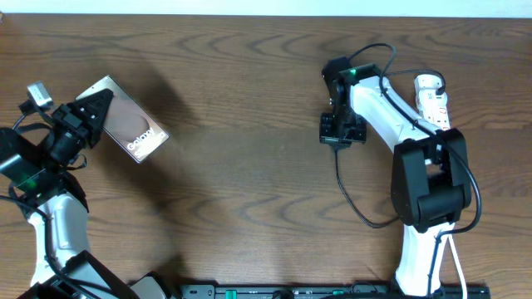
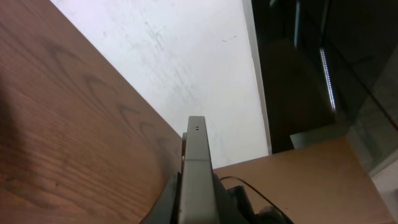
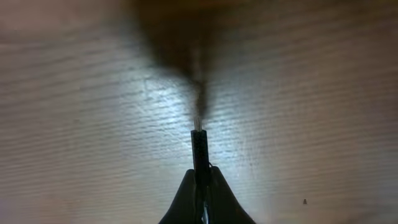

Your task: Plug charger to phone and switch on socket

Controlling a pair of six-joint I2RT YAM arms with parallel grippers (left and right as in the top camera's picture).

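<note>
At the table (image 1: 249, 166), left gripper (image 1: 97, 108) pinches phone (image 1: 133, 127), right gripper (image 3: 200, 179) pinches charger (image 3: 199, 146) (well apart); any tilt could jam the mating.

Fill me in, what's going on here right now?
The left gripper is shut on the phone, holding it by one end at the far left. The right gripper is shut on the charger just behind its plug tip. Phone and plug are far apart, so nothing is plugged in yet. The socket sits at the far right with no gripper on it.
</note>
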